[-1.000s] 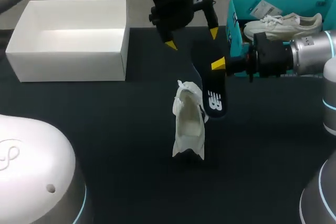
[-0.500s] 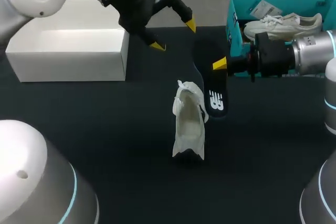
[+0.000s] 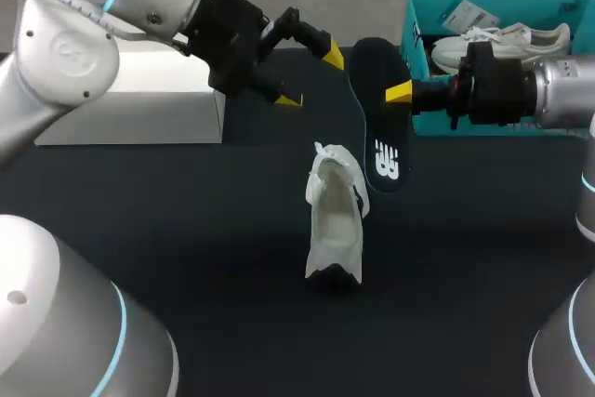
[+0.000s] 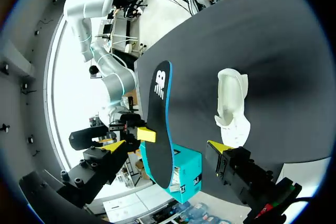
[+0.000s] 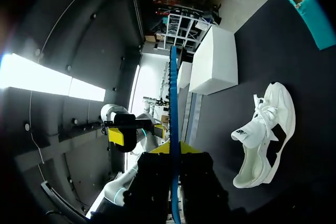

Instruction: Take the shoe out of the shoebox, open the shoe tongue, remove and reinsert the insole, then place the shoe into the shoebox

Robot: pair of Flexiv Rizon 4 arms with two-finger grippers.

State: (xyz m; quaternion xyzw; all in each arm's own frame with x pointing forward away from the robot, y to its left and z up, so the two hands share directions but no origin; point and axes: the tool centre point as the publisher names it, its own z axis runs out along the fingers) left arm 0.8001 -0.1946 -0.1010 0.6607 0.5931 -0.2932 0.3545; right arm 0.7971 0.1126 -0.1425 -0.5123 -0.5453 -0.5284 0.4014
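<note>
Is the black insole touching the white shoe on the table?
Apart. In the left wrist view a strip of bare table shows between the insole and the shoe along their whole length.

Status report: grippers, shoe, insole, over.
Right gripper shut on insole. Left gripper open, empty, beside the insole. Shoe on table, nothing between it and the insole.

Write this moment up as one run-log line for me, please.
stage: insole out | right gripper: shut on insole | left gripper: open, empty | shoe: on table, beside insole
</note>
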